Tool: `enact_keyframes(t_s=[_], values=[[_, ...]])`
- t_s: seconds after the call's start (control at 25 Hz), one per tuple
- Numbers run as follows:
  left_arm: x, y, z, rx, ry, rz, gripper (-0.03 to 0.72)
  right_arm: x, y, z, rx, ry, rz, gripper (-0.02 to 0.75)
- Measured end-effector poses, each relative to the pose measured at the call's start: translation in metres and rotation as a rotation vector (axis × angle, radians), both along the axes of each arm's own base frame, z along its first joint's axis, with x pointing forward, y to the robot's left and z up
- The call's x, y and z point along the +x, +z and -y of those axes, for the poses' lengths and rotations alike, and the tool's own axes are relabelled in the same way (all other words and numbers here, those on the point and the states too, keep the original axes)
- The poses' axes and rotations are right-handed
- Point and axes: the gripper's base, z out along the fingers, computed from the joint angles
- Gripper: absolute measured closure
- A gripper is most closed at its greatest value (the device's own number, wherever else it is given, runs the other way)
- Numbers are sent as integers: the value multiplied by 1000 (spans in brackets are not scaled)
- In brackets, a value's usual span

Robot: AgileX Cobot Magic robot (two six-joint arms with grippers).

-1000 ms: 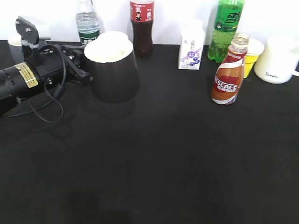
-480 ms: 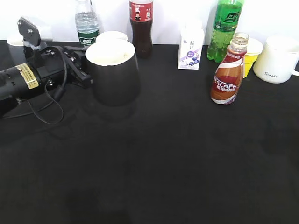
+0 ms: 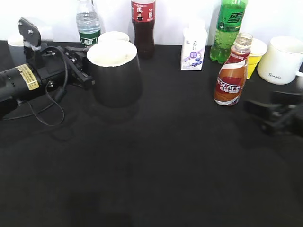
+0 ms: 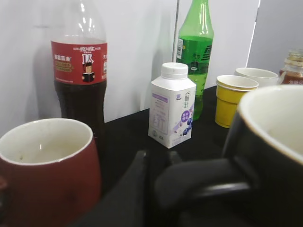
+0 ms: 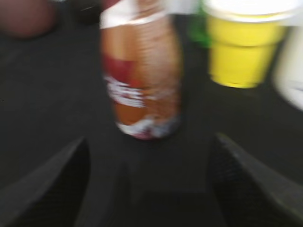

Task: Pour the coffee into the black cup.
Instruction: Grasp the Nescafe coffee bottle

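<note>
Black cup [image 3: 115, 73]: glossy, tapered, white inside, held upright in the air over the far-left part of the table; its black handle [image 4: 208, 182] shows in the left wrist view.
Left gripper [image 3: 81, 66]: its dark fingers [image 4: 128, 194] are clamped on the cup's handle, holding the mug from its left side.
Coffee [image 3: 231, 73]: small curvy clear bottle of light-brown drink, red-and-white label, no cap on its neck; upright toward the far-right edge of the table.
Right gripper [image 3: 265, 113]: dark, blurred, at the right edge of the table; jaws spread wide, holding nothing.
Coffee versus right gripper: the bottle stands just ahead of the open fingers [image 5: 57, 179], lined up with the gap between them, apart from both.
Change: half a second ago the right edge showed no gripper; it has now come into the exterior view beside the bottle. Cup, left arm and bottle sit as before.
Table [image 3: 156, 170]: matte black cloth surface.
Dark red mug [image 4: 47, 170]: glazed, pale inside, close beside the black cup.
Back edge: cola bottle [image 3: 143, 26], green soda bottle [image 3: 229, 28], small white milk carton [image 3: 194, 48], yellow paper cup [image 3: 255, 56], white mug [image 3: 283, 59], clear water bottle [image 3: 88, 23].
</note>
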Motion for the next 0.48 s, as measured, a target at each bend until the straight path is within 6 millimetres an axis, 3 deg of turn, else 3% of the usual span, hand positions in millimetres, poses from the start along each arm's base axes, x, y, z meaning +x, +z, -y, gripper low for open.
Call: enact_keyframes(t_s=[0.12, 0.48], values=[[0, 0, 0, 1, -2, 0, 624, 21, -8, -3, 2, 56, -8, 76], [0, -2, 0, 20, 5, -14, 625, 79, -26, -13, -43, 193, 37, 73]])
